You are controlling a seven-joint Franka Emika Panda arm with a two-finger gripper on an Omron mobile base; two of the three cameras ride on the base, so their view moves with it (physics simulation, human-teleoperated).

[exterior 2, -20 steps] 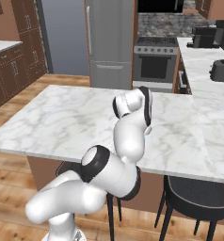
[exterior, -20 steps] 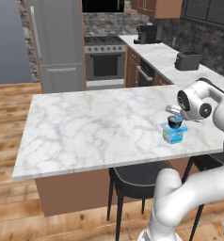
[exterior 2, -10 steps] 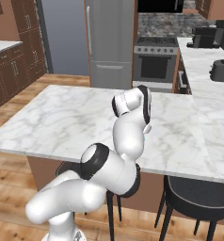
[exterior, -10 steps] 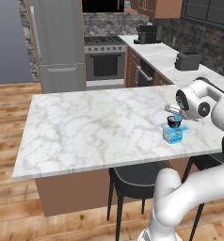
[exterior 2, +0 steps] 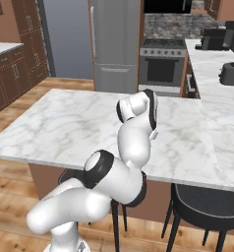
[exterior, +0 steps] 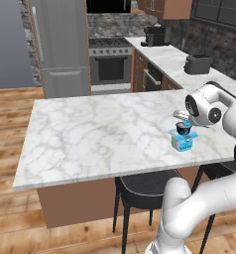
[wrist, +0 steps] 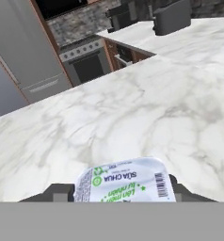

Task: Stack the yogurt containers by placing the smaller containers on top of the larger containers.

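A dark round cup [exterior: 183, 129] with a pale lid stands on top of the larger light-blue tub [exterior: 183, 144], near the island's front right edge. My gripper [exterior: 182, 123] reaches in from the right, level with the counter, and is shut on a small light-blue yogurt container just above this cup. In the hand view the small container's pale foil lid [wrist: 125, 183], printed in green, lies between the gripper [wrist: 118, 194] tips, with a finger [wrist: 57, 193] close on each side. The tub under it is hidden in the hand view.
The marble island [exterior: 100, 134] stretches wide and bare to the left of the stack. A dark stool [exterior: 145, 186] stands under the front edge. Behind are the fridge [exterior: 58, 44], the oven [exterior: 110, 67], a toaster [exterior: 198, 63] and a coffee machine [exterior: 154, 34].
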